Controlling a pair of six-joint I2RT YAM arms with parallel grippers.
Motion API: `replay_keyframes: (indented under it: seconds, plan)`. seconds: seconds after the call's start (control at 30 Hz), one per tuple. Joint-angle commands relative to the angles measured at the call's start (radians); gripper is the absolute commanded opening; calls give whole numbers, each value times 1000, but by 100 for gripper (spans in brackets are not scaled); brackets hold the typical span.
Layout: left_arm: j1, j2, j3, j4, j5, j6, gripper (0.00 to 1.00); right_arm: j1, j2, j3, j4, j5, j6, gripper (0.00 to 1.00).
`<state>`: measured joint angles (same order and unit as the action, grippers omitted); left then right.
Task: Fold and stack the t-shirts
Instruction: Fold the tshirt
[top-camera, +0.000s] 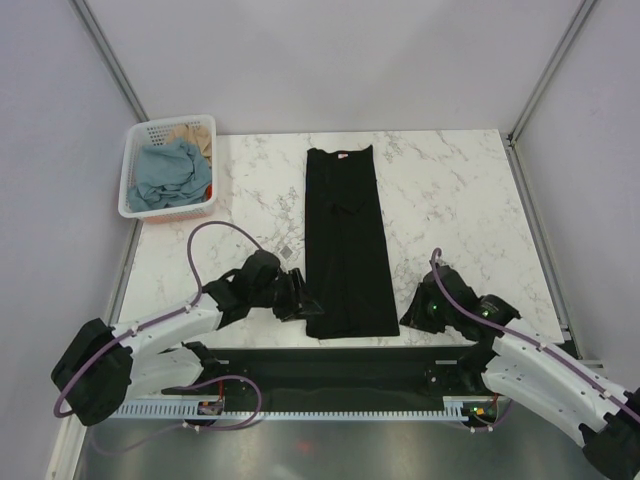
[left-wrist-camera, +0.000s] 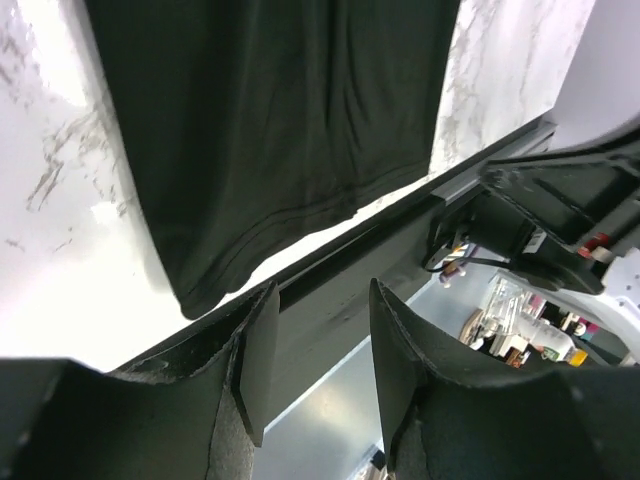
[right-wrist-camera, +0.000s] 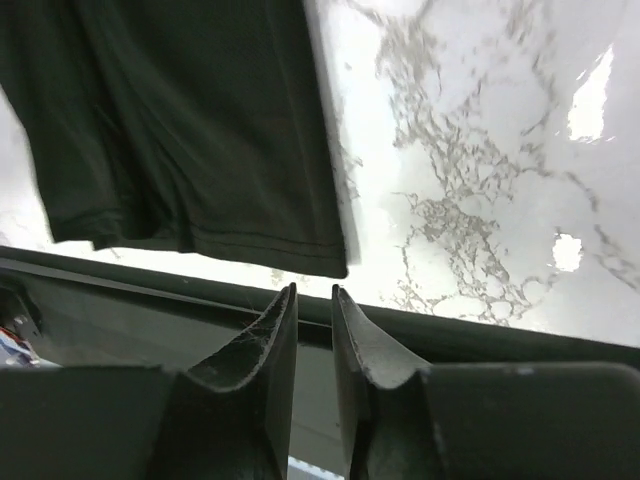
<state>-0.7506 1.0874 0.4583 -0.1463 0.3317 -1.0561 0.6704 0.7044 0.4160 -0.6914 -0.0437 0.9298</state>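
One narrow black t-shirt (top-camera: 346, 245) on table (top-camera: 450, 200)

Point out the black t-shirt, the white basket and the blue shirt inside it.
black t-shirt (top-camera: 345, 240): top external view, middle of the folded body.
white basket (top-camera: 128, 180): top external view, its left wall.
blue shirt (top-camera: 165, 175): top external view, middle of the crumpled heap.

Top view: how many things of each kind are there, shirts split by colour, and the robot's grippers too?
white basket: 1
black t-shirt: 1
blue garment, in basket: 1
tan garment, in basket: 1
grippers: 2 (left gripper, right gripper)
red scrap in basket: too small to tell
Total: 6
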Motion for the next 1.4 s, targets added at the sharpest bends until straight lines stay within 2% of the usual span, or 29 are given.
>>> replay_keyframes:
  seconds: [0.0, 0.07, 0.1, 0.23, 0.33, 0.53, 0.67, 1.07, 1.17, 1.2, 1.3, 1.37]
  plan:
    - [36, 26, 37, 17, 61, 47, 49, 5, -3, 162, -112, 110, -48, 30]
    - [60, 49, 36, 17, 81, 82, 49, 8, 41, 208, -90, 94, -83, 36]
    - [94, 57, 30, 17, 90, 97, 50, 11, 61, 216, -26, 52, -98, 42]
    - [194, 68, 16, 17, 161, 137, 50, 70, 182, 263, 121, 18, -176, 49]
    - [241, 37, 0, 16, 191, 157, 50, 122, 350, 299, 220, -14, -200, 50]
    - [247, 14, -21, 19, 225, 177, 50, 227, 593, 333, 363, -31, -229, 52]
    - [241, -6, -38, 19, 231, 168, 50, 245, 655, 313, 472, -80, -223, 54]
    - [195, 11, 2, 30, 222, 150, 49, 291, 734, 259, 550, -87, -174, 53]
    - [162, 23, 9, 51, 211, 134, 47, 299, 733, 231, 567, -82, -152, 43]
    - [151, 28, 8, 63, 208, 121, 47, 301, 731, 225, 567, -75, -148, 34]
    - [119, 52, -12, 129, 204, 85, 46, 301, 708, 182, 566, -44, -128, 16]
    - [84, 78, -32, 180, 185, 71, 46, 301, 689, 165, 567, -27, -120, 9]
